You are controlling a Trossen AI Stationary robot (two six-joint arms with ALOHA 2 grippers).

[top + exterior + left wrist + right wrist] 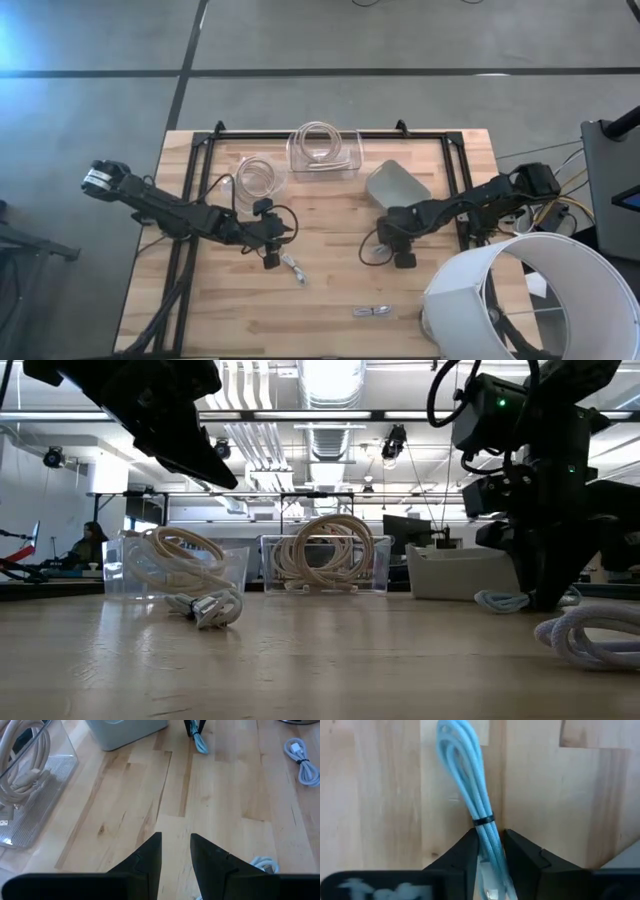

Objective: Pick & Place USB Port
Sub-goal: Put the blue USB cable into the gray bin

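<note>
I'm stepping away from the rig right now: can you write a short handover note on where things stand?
Right end effector: shut on the light blue cable, down at the table near the grey bin.
Left end effector: open, holding nothing, above bare wood.
Two white cables lie loose on the table: one beside the left end effector, one toward the front edge.
Two clear containers at the back already hold coiled cables.
Left: bin the blue cable, then both white ones.

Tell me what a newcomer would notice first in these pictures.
First, the right gripper, low over the wooden table, with its fingers closed on a bundled light-blue cable. Next, the clear bins at the table's far edge, holding coiled cream cables, and the left gripper hovering beside a loose white cable.
</note>
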